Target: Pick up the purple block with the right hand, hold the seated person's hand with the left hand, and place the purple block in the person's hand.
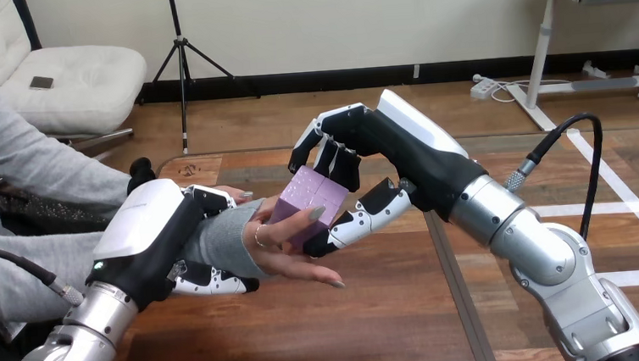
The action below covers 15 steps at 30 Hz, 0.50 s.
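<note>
The purple block (305, 201) sits in the person's hand (291, 250), one finger lying over its near face. My right hand (365, 156) comes in from the right, its fingers curled over the block's top and its thumb under the near side. My left hand (155, 243) is wrapped round the person's wrist (227, 242) in its grey sleeve, fingers curled underneath.
The wooden table (377, 329) stretches ahead and to the right, with a dark seam running down its middle. The person's other hand (234, 192) rests on the table behind my left hand. A black cable (581, 141) loops off my right forearm.
</note>
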### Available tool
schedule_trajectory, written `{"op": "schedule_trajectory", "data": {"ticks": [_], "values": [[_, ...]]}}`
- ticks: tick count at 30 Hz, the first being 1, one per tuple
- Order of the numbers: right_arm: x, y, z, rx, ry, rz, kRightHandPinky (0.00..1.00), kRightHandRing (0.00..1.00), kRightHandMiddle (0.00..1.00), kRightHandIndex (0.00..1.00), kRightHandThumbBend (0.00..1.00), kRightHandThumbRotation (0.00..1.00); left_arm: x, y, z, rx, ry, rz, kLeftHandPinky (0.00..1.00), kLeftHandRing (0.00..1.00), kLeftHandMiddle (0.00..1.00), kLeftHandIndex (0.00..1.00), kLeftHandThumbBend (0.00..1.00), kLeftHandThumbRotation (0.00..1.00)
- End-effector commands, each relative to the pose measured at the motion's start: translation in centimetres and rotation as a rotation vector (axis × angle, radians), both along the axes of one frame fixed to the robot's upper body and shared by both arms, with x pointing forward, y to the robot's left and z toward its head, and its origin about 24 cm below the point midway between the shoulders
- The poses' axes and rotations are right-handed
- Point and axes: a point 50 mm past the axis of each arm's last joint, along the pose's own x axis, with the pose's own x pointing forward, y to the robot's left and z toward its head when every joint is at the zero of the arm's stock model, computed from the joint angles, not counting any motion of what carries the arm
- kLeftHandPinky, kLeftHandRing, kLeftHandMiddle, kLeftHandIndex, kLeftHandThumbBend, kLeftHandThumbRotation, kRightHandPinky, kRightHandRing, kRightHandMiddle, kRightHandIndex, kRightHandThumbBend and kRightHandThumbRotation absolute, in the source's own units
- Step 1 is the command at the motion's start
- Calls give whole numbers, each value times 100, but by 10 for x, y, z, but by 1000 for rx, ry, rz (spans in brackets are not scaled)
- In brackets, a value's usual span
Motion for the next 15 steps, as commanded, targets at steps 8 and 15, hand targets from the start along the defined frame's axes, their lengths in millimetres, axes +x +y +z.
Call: {"op": "schedule_trajectory", "data": {"ticks": [8, 15], "values": [[2, -1, 19, 17, -74, 14, 30, 35, 39, 41, 81, 0, 13, -14, 28, -48, -136, -39, 25, 30, 35, 36, 75, 0], [1, -1, 18, 18, -68, 14, 31, 35, 39, 41, 81, 0, 12, -14, 28, -47, -137, -39, 25, 30, 35, 36, 75, 0]]}}
